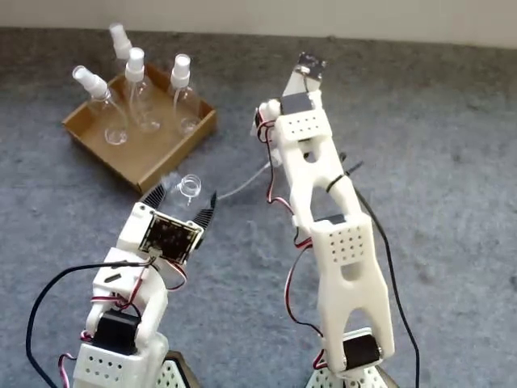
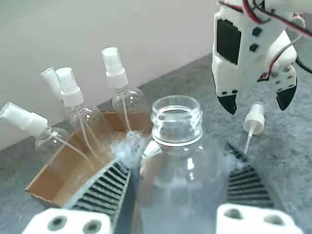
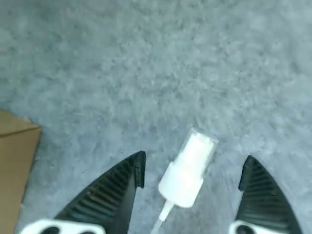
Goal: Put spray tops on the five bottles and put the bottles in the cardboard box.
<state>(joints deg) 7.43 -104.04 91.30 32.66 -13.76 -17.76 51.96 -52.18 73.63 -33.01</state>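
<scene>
Gripping the open bottle (image 2: 175, 146) in the left jaws, just near the box (image 1: 174, 153) at far left. Holding the right jaws wide, one on each side of the top (image 3: 187, 173) lying on the worktop (image 1: 452, 162). Might pinch it crooked and flick it away. Might bend the thin tube (image 2: 247, 144) or miss the bottle's mouth (image 2: 176, 103).
</scene>
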